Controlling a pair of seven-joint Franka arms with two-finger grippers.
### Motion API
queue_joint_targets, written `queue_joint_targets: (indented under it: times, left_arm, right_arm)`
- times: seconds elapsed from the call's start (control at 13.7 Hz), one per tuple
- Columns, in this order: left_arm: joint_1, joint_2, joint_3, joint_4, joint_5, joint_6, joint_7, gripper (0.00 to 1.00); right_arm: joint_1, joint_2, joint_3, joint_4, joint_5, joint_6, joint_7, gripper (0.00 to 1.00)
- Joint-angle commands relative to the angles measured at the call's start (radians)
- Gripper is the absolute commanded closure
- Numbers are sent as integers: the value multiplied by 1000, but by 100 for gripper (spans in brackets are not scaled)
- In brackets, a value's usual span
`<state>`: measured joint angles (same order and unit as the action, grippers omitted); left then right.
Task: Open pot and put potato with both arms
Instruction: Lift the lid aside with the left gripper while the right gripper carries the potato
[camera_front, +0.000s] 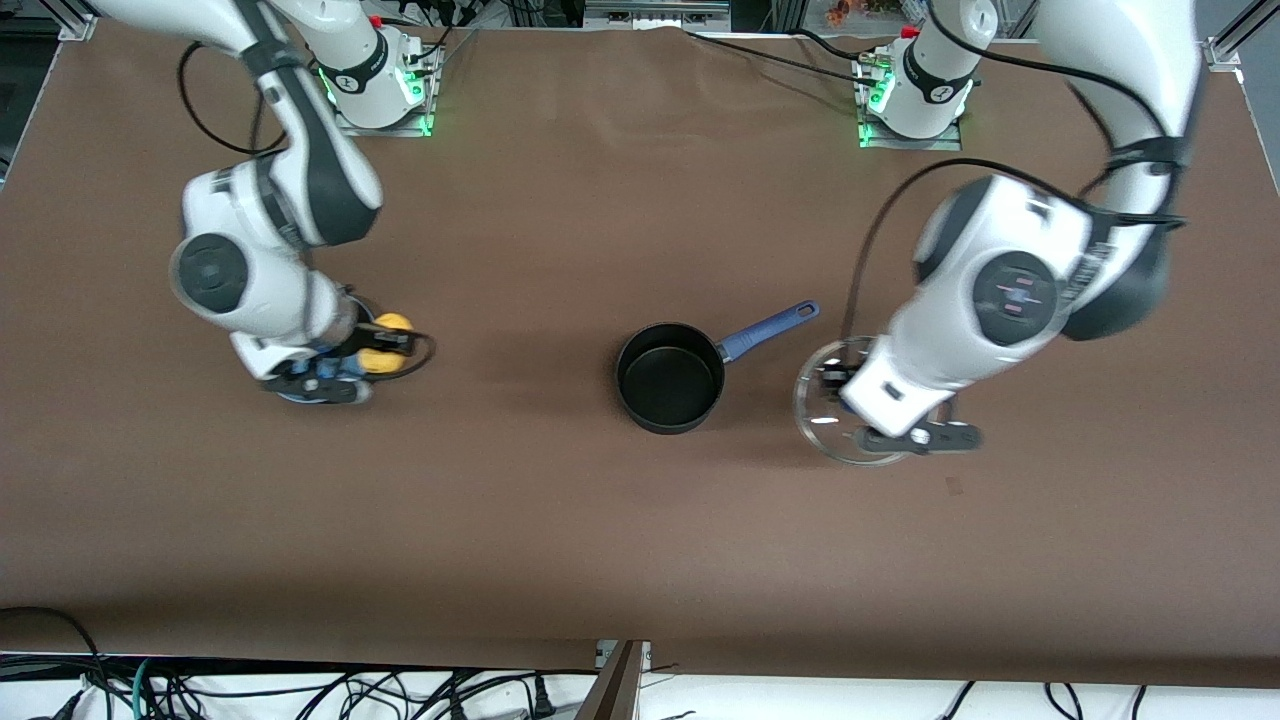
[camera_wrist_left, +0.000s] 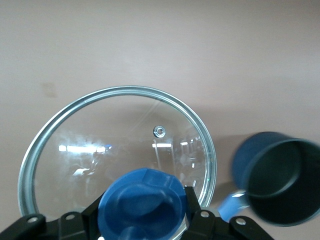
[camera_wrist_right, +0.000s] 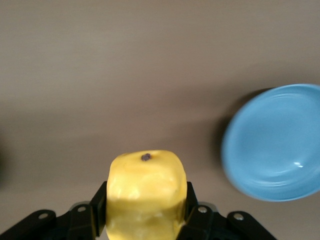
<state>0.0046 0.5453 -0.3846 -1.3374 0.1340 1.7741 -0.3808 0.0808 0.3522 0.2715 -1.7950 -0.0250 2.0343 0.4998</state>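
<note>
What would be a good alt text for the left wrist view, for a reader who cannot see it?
The left gripper holds a round glass lid by its blue knob, the black fingers closed on the knob's sides. Under the lid is the brown table. Beside the lid stands the open pot, dark and empty inside.

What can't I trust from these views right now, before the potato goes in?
- Blue plate: front view, mostly covered by the right arm.
- Right tool on the potato: fingertips cut off by the right wrist view's edge.
- Left tool on the lid knob: same in the left wrist view.
- Pot: cut off by the right edge, left wrist view.
</note>
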Motion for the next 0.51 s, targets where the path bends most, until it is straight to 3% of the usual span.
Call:
queue_joint_targets:
  times: [0.0,0.22,0.44]
  left_arm:
    - [133,-85,-13,-139,-53,22,187,100]
    - [236,-189,-13,-387,-62,235,328,100]
    - [325,-212,-13,-584,-96,476,475,100]
  right_arm:
    - [137,106,-2,150,-1,-16,187,62]
    - [287,217,-3,290,-12,10,389,62]
    - [382,301,-3,361,-13,122,514,62]
